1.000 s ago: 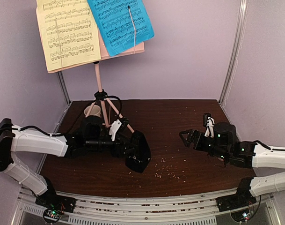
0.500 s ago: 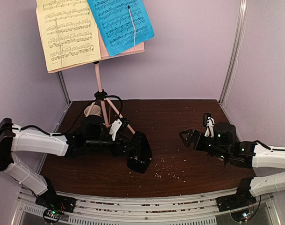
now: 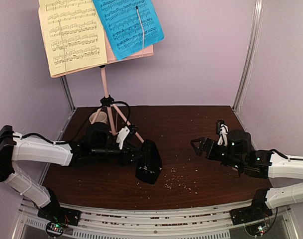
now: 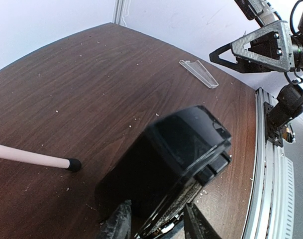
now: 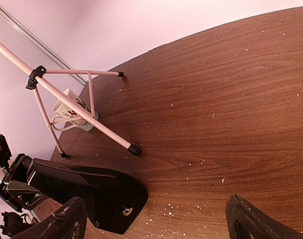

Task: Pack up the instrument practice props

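Observation:
The black pyramid metronome (image 3: 150,163) lies tipped over in the middle of the table, its base turned toward the right arm. Its narrow end sits between the fingers of my left gripper (image 4: 155,220), which is shut on it. In the right wrist view the metronome's underside (image 5: 109,199) shows a screw. The pink music stand (image 3: 105,82) rises at the back left on tripod legs. A yellow page (image 3: 71,35) and a blue page (image 3: 126,25) rest on its desk. My right gripper (image 3: 196,145) hovers open over the right half of the table, holding nothing.
A beige mug (image 3: 98,117) stands among the tripod legs, and one leg tip (image 4: 74,164) ends close to the metronome. A clear plastic strip (image 4: 198,73) lies on the table near the right gripper. Crumbs dot the wood, and pale walls close in three sides.
The left jaws have narrowed onto the metronome, which has shifted slightly to the right. The right arm has not moved.

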